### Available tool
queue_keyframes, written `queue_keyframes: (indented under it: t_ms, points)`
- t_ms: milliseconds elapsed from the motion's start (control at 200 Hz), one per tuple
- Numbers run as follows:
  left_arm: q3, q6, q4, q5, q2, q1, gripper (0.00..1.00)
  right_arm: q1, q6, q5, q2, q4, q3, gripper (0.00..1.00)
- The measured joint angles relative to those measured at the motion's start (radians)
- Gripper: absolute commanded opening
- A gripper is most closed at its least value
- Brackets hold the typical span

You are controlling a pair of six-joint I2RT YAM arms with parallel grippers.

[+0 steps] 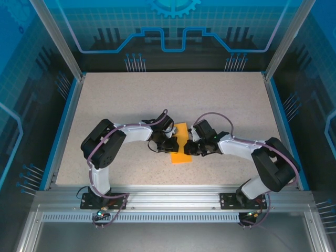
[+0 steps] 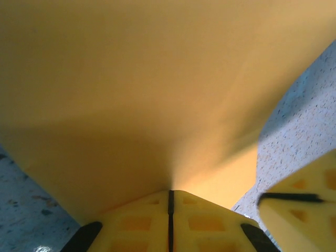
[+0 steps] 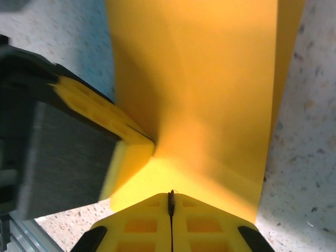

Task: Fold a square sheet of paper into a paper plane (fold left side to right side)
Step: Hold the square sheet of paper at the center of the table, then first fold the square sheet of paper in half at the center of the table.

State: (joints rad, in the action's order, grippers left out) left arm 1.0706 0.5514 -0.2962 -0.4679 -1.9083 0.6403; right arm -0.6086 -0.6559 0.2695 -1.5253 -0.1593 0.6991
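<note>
We see a thin bright orange sheet of paper near the middle of the speckled beige table, somewhat toward its near edge. Our left gripper and right gripper meet it from opposite sides.

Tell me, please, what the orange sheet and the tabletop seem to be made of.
Orange sheet: likely thin matte paper; it curves and creases softly, no gloss. Tabletop: perhaps hard laminate, matte beige with fine dark speckles.
</note>
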Motion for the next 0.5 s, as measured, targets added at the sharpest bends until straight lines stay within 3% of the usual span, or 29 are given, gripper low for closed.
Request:
queue_keyframes:
  t_ms: [500]
  points:
    - [0.064, -0.008, -0.053, 0.026, 0.003, 0.002, 0.11, -0.012, -0.018, -0.004, -0.077, -0.040, 0.017, 0.05]
